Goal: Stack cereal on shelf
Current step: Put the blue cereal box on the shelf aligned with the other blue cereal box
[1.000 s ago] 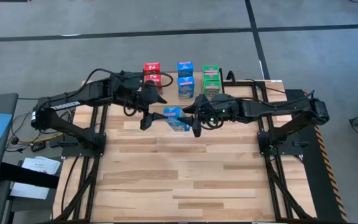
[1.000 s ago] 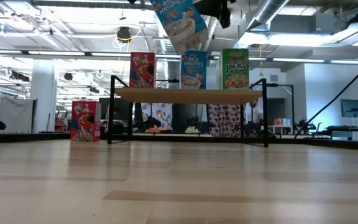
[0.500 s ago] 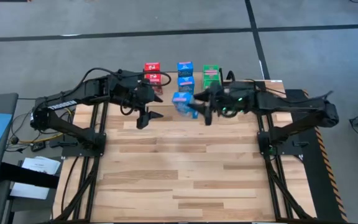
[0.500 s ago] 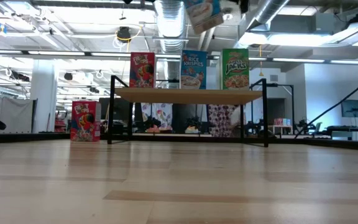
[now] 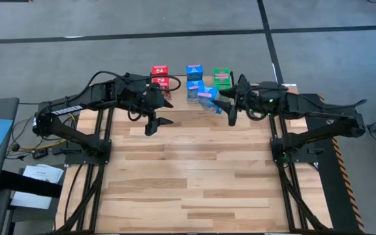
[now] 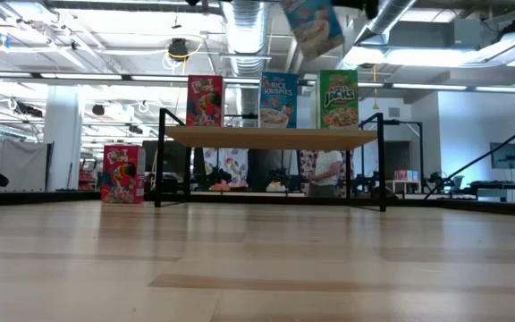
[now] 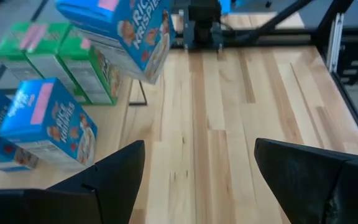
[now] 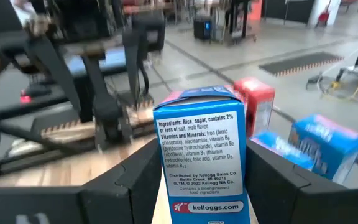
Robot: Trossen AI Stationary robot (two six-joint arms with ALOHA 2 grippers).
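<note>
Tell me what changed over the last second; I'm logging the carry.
The right end effector carried its blue cereal box from mid-table up toward the shelf, still gripping it. The left end effector stayed open near the red boxes; the shelved boxes didn't move.

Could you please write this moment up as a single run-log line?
right gripper: holds blue cereal box in the air near shelf | left gripper: open, empty, above table

free: near tabletop (image 5: 194,176) bare | blocked: far edge, shelf (image 6: 271,136) with upright boxes (image 6: 278,99) | left end effector (image 5: 156,124) nearby
</note>
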